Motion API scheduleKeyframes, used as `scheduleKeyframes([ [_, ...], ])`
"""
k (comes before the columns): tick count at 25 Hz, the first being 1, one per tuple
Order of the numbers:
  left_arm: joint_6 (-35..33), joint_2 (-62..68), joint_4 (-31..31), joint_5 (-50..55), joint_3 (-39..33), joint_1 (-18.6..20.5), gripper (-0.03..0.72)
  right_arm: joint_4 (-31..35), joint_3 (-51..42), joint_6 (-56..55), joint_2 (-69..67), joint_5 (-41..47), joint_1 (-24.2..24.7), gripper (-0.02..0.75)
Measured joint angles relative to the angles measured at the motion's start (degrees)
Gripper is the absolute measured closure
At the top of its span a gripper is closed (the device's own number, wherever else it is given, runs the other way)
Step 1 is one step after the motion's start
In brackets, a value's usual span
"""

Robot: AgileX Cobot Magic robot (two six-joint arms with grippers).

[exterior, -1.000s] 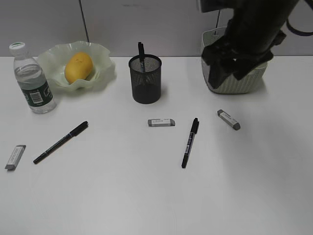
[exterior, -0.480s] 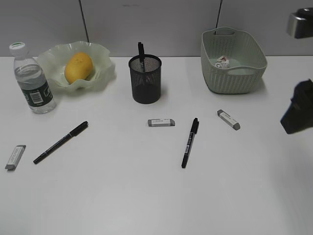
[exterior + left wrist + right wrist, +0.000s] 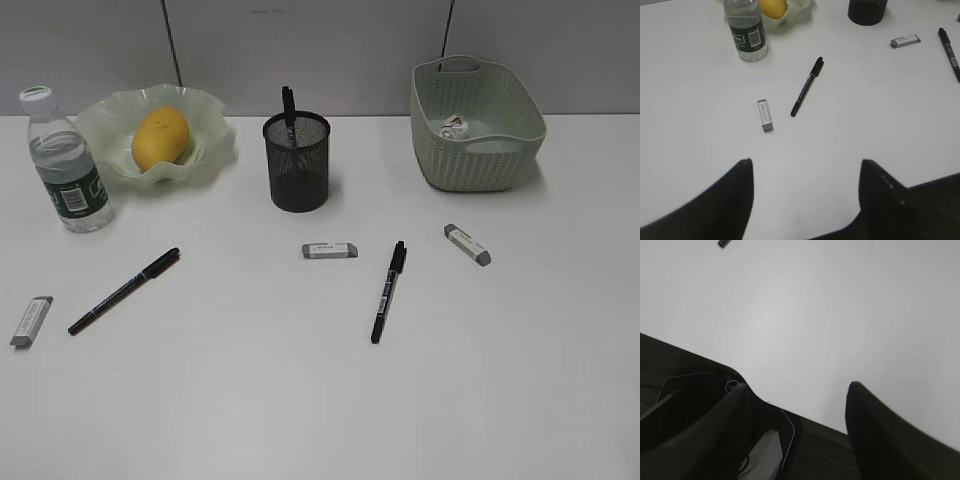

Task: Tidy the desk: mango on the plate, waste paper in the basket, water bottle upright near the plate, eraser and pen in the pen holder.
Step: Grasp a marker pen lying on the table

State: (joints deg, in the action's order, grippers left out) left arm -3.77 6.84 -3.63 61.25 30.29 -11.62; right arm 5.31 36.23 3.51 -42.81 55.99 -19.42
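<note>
Pens, erasers lying loose across middle of worktop [image 3: 300, 400] in exterior view: pen [image 3: 124, 290] lower left, pen [image 3: 388, 290] centre; mango [image 3: 160, 137] sitting on plate [image 3: 215, 150], waste paper [image 3: 455, 127] in basket [image 3: 480, 165].

Left wrist view: left fingers [image 3: 805, 200] spread, grasping nothing; eraser [image 3: 765, 115] lying flat, thin, risking slipping from pinch.

Right wrist view: right fingers [image 3: 797, 425] released, hanging over worktop edge, risking clipping edge when reaching.

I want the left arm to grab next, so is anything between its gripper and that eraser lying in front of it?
Nothing visible does. In the left wrist view the left gripper is open and empty, with only bare desk between it and the eraser. The nearest pen lies beside the eraser, to its right in that view, apart from it.
</note>
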Motion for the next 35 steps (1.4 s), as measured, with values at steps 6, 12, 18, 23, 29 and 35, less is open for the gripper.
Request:
scheduleKeyframes([
  [6, 0.0, 1.0, -0.1, -0.2, 0.2, 0.0, 0.188, 0.2, -4.2, 0.0, 14.4, 0.5, 0.0, 0.258],
  [12, 0.0, 7.9, -0.1, -7.8, 1.7, 0.0, 0.188, -0.7, -5.8, 0.0, 25.5, 2.1, 0.0, 0.261],
  [18, -0.1, 23.2, -1.2, -18.7, 1.9, 0.0, 0.188, -1.6, -7.1, -0.1, 27.4, 3.4, 0.0, 0.265],
  [23, -4.7, 38.4, -5.2, -23.5, 5.2, 0.0, 0.188, -1.6, -7.3, -0.1, 27.4, 3.5, 0.0, 0.274],
  [29, -10.5, 56.3, -5.8, -23.6, 14.1, -0.8, 0.188, -1.7, -7.3, -0.1, 27.4, 3.5, 0.0, 0.279],
  [35, -14.5, 71.3, -5.1, -21.0, 24.9, -5.9, 0.188, -1.8, -7.3, -0.1, 27.4, 3.5, 0.0, 0.279],
])
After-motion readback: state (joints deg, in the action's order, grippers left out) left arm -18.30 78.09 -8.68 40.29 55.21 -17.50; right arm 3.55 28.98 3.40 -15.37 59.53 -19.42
